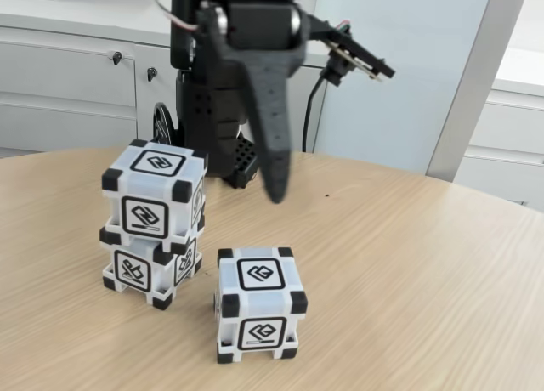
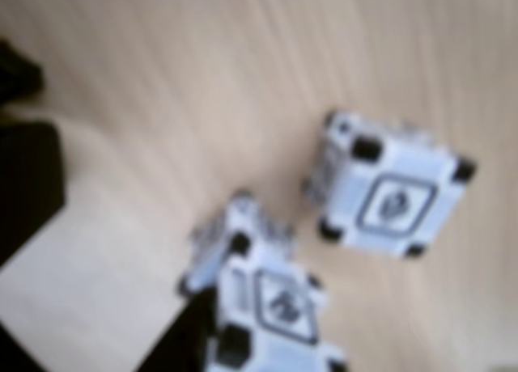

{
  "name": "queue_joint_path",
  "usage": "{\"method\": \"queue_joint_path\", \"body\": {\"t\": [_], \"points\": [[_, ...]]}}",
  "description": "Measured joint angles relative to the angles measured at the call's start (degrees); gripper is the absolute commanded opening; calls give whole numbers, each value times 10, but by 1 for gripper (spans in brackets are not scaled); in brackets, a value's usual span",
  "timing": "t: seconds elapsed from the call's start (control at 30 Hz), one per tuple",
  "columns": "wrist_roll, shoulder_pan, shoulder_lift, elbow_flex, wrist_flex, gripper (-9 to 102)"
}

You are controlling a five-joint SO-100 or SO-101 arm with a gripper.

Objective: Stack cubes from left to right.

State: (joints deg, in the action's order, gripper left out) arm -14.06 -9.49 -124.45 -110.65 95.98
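Fixed view: two white black-cornered cubes stacked, top cube (image 1: 155,191) on bottom cube (image 1: 150,269), bench (image 1: 408,272) left; third cube (image 1: 259,303) just beside. Claw (image 1: 276,183) hangs above, empty; jaw gap unclear.

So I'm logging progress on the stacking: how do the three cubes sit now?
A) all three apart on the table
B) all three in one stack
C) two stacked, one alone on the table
C: in the fixed view the upper cube sits on the lower cube, with the third cube alone on the table.
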Motion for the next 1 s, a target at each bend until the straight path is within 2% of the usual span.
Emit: {"method": "queue_joint_path", "body": {"t": [0.23,0.4,0.57,1.0], "points": [[40,54,1,0,-8,41],[109,53,16,0,-85,41],[134,54,62,0,-142,41],[190,54,201,0,-153,42]]}}
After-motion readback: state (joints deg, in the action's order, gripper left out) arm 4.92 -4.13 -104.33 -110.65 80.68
